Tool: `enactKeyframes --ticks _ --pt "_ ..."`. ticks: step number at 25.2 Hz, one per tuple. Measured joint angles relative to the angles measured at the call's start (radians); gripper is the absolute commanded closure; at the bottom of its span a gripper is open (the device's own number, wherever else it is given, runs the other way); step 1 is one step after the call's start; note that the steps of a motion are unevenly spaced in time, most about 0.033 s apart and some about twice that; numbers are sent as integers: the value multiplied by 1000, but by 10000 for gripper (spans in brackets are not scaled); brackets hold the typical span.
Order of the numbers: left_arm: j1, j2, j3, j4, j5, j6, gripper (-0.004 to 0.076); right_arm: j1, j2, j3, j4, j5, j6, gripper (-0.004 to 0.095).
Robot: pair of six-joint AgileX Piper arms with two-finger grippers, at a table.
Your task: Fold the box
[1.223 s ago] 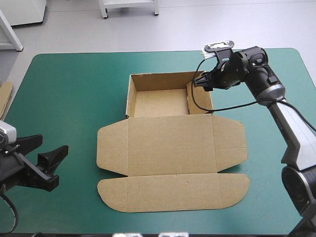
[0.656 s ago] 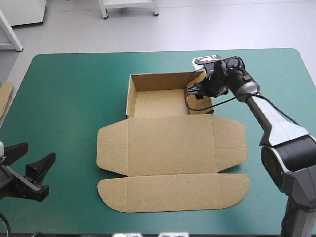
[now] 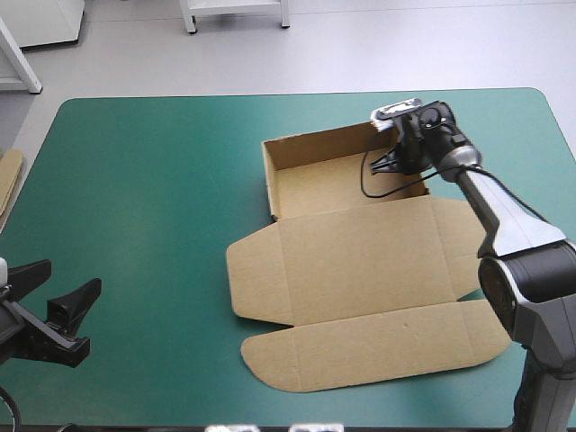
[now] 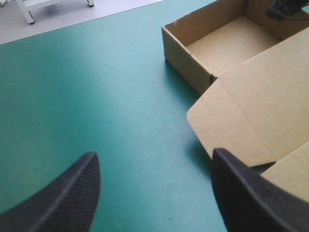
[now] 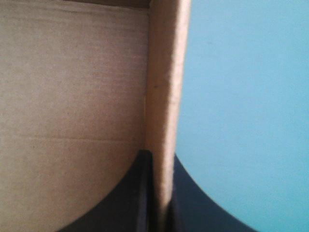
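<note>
The brown box point(image 3: 360, 261) lies right of the table's middle, turned slightly. Its tray point(image 3: 337, 184), with walls raised, is at the far end; the lid and flaps lie flat toward the front edge. My right gripper point(image 3: 397, 165) is shut on the tray's right wall. In the right wrist view the wall point(image 5: 166, 96) stands edge-on between the two black fingers, which meet at the right gripper point(image 5: 161, 162). My left gripper point(image 3: 63, 288) hovers open near the front left corner, well away from the box. From the left gripper point(image 4: 153, 153), the box point(image 4: 251, 96) lies ahead and to the right.
The teal-green cover point(image 3: 144, 198) is bare across the left half of the table. An edge of more brown board point(image 3: 9, 180) shows at the table's left edge. The flat lid stops well short of the table's right edge.
The right gripper has shut on the tray's right wall. The whole box has slid to the right and turned a little. The left arm has stayed put since just before.
</note>
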Motion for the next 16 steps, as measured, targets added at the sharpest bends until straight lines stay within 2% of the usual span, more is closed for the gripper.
enactKeyframes --ticks 6,10,16 --pt "0 0 0 0 0 0 248 -222 -47 0 -61 13 -68 927" --pt "0 0 1 0 0 0 248 -466 -49 0 -43 9 -166 927" --pt "0 0 1 0 0 0 248 -624 -33 0 7 -24 -250 927"
